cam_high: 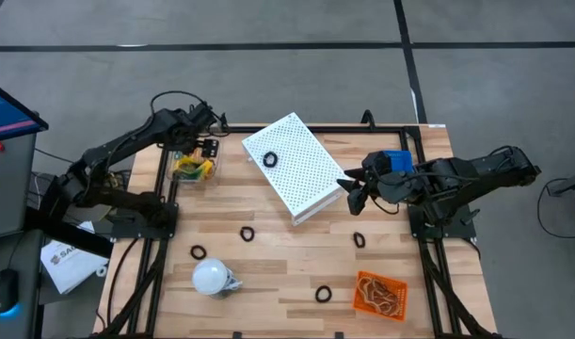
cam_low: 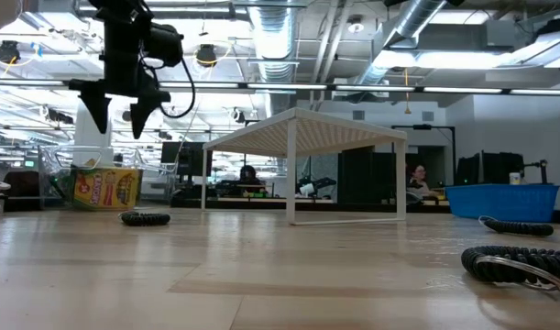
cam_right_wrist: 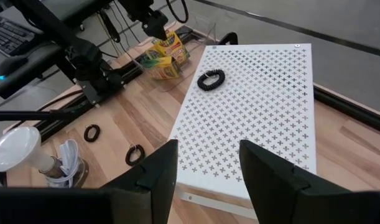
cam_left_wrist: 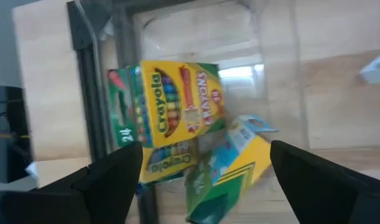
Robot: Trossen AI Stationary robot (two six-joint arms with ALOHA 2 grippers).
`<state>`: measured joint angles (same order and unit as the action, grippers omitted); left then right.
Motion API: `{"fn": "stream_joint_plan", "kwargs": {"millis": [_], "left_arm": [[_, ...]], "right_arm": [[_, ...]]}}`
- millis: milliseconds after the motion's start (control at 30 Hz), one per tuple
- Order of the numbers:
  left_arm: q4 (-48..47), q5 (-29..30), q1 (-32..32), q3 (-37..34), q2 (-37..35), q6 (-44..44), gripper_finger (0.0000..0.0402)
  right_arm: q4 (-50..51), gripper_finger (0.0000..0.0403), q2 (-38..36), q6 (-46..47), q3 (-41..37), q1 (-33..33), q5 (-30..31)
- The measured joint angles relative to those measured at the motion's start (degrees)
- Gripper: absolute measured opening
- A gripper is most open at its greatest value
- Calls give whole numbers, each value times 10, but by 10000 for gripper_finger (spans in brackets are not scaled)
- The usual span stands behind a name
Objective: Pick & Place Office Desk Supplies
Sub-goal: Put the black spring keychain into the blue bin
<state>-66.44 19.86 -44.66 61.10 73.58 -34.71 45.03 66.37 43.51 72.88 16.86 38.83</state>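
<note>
Several yellow-and-green crayon boxes (cam_left_wrist: 177, 102) lie piled in a clear container (cam_high: 210, 175) at the table's far left corner. One of them (cam_left_wrist: 239, 163) lies tilted against the others. My left gripper (cam_left_wrist: 205, 149) hangs open just above them, pointing steeply down, and touches nothing. One black ring (cam_right_wrist: 211, 79) rests on top of the white perforated box (cam_high: 296, 169). Other black rings (cam_high: 247, 233) (cam_high: 198, 251) (cam_high: 359, 240) (cam_high: 323, 294) lie flat on the wood. Tan rubber bands (cam_high: 379, 296) sit in an orange tray. My right gripper (cam_high: 355, 193) stands open beside the white box's right edge.
A white bulb-like object (cam_high: 212, 277) lies near the front left. A dark rail (cam_left_wrist: 90, 74) frames the table edge beside the clear container. A blue bin (cam_low: 504, 200) shows at the right in the low view. Bare wood lies between the rings at the centre.
</note>
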Motion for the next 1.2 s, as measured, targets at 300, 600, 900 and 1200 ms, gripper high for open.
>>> {"fn": "stream_joint_plan", "kwargs": {"millis": [300, 600, 900, 1200], "left_arm": [[185, -253, 26, 0, -35, 61, 342], [450, -432, 116, 0, -53, 13, 341], [555, -396, 169, 0, -10, 43, 341], [313, -223, 229, 113, 42, 290, 341]], "right_arm": [[9, 169, 0, 0, 0, 0, 0], [9, 169, 0, 9, 0, 0, 1], [8, 169, 0, 16, 0, 0, 1], [-8, 169, 0, 22, 0, 0, -3]]}}
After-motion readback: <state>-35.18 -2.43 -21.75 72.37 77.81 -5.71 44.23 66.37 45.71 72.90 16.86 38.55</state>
